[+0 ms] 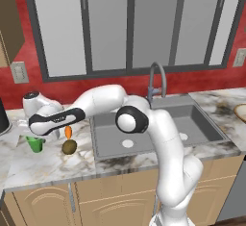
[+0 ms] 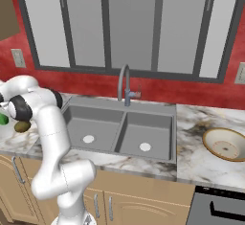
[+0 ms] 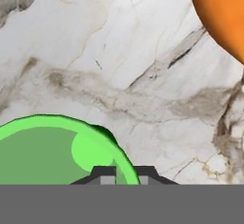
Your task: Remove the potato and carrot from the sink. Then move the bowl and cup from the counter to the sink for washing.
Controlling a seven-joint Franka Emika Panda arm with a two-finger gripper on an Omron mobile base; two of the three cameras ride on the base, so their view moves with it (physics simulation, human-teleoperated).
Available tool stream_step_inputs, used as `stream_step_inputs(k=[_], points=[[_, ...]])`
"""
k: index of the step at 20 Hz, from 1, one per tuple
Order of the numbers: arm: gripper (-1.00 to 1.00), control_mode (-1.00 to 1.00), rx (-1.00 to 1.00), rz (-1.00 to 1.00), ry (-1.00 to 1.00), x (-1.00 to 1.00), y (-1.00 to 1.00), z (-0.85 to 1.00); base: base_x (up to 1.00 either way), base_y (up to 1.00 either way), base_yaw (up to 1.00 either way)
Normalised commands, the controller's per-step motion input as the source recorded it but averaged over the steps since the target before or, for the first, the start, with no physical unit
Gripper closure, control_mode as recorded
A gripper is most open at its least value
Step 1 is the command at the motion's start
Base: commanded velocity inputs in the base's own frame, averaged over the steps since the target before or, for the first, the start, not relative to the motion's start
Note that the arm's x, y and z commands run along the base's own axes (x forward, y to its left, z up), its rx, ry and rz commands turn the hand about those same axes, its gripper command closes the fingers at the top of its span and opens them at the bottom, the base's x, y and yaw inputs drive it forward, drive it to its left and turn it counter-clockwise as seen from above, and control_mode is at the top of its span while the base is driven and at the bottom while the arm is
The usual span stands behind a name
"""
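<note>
Left base view: cup [image 1: 34, 144] stands on counter [image 1: 43, 165] under the gripper [image 1: 34, 136], carrot [image 1: 68, 132] at its 3 o'clock, potato [image 1: 69, 146] below. Right base view: bowl [image 2: 225, 144] at sink's [image 2: 119, 123] 3 o'clock. Hand view: cup [image 3: 52, 151] at 7 o'clock beside fingertips [image 3: 106, 174]; jaw state cannot be told. No legible writing.

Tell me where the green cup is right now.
In the left base view the cup stands upright on the counter left of the sink, under the arm's hand, with the potato and carrot to its right.
</note>
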Motion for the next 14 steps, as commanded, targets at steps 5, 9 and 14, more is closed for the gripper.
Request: stream_step_inputs(k=[5, 9, 14], points=[[1.00, -1.00, 0.00, 0.00, -0.05, -0.02, -0.18, 0.23, 0.00, 0.00, 0.00], [1.00, -1.00, 0.00, 0.00, -0.08, -0.05, -0.16, 0.44, 0.00, 0.00, 0.00], [1.00, -1.00, 0.00, 0.00, 0.00, -0.09, -0.17, 0.53, 0.00, 0.00, 0.00]])
